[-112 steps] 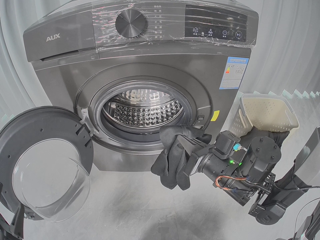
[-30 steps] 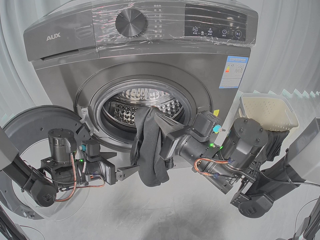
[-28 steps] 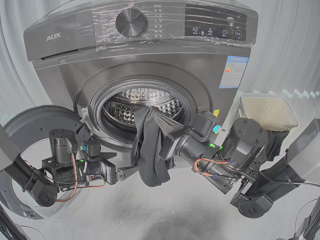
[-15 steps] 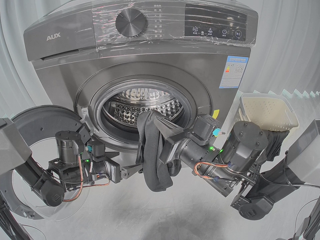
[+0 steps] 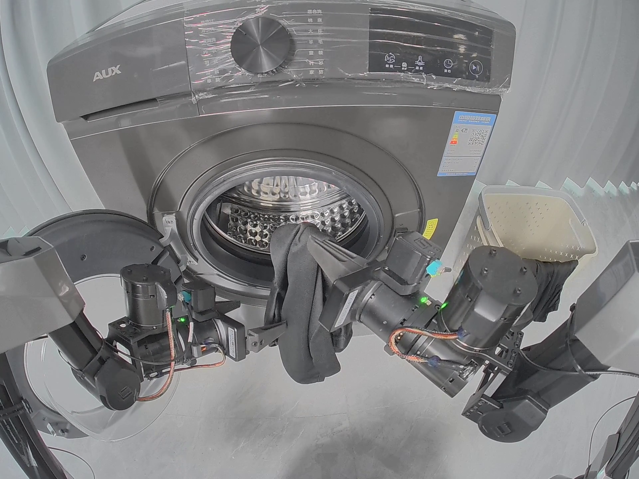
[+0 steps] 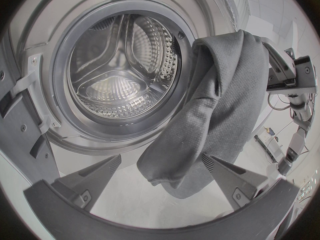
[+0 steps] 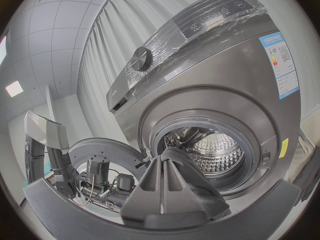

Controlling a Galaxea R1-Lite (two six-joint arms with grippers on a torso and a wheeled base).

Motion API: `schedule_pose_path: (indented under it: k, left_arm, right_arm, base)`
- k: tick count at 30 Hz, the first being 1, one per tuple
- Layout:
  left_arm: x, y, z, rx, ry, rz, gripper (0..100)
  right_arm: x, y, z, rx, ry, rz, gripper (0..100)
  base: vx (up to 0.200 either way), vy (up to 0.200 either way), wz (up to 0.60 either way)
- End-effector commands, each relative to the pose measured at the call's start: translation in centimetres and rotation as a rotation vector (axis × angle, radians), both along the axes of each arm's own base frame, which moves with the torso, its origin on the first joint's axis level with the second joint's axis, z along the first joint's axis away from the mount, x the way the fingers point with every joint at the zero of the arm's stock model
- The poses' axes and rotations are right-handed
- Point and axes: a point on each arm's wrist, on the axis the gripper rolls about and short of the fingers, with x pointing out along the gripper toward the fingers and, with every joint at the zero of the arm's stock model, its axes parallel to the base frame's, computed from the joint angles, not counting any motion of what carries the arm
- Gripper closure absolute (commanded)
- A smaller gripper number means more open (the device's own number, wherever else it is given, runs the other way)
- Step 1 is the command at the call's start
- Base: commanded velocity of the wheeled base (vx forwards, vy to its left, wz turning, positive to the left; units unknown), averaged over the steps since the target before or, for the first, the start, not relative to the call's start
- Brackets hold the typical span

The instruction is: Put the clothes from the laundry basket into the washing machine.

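The tips of the right hand [image 7: 162,165] are partly draped by the dark grey knitted garment [image 5: 303,301]. The cream perforated plastic laundry basket [image 5: 532,224] is covered below by the right arm [image 5: 492,287], and what may be more dark clothing [image 5: 549,287] at its rim is half hidden. The round grey door with clear window [image 5: 86,234] is cut at the head view's left edge.

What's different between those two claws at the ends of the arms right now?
The right gripper is shut on a dark garment; the left gripper is open, clamping nothing. The right one is up at the washing machine door opening; the left one sits lower, by the garment's hanging end. Both have black wedge-shaped fingers.
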Motion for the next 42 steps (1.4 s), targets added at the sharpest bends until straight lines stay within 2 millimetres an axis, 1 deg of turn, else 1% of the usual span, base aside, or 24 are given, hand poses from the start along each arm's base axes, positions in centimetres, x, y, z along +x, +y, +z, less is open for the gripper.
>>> schedule_pose_path:
  k: [1,7,13,23,30,33,42]
  left_arm:
    - [0.5,0.0,-0.4,0.004,-0.002,0.018,0]
    - [0.7,-0.1,-0.2,-0.005,-0.022,0.024,0]
    - [1.1,-0.2,0.0,-0.023,-0.028,0.028,0]
    - [1.7,-1.0,-1.4,-0.026,-0.035,0.014,0]
    - [2.1,-1.3,-1.1,-0.049,-0.085,0.008,0]
    - [2.4,-1.5,-1.4,-0.048,-0.084,0.008,0]
    - [3.1,-1.7,-3.0,-0.036,-0.075,0.024,0]
  right_arm:
    - [0.0,-0.2,-0.1,-0.003,0.001,-0.002,100]
    - [0.1,-0.8,-0.4,-0.018,0.01,-0.015,100]
    - [-0.3,-0.8,-0.5,-0.019,0.009,-0.008,100]
    - [-0.1,-0.8,-0.4,-0.015,0.005,-0.011,100]
    - [-0.1,-0.8,-0.5,-0.016,0.006,-0.012,100]
    - [-0.2,-0.7,-0.5,-0.016,0.006,-0.008,100]
    - [-0.4,-0.6,-0.5,-0.017,0.007,0.0,100]
  base:
    - [0.0,0.0,0.0]
    - [0.0,0.0,0.0]
    - [0.0,0.0,0.0]
    - [0.0,0.0,0.0]
    - [0.0,0.0,0.0]
    - [0.0,0.0,0.0]
    - [0.0,0.0,0.0]
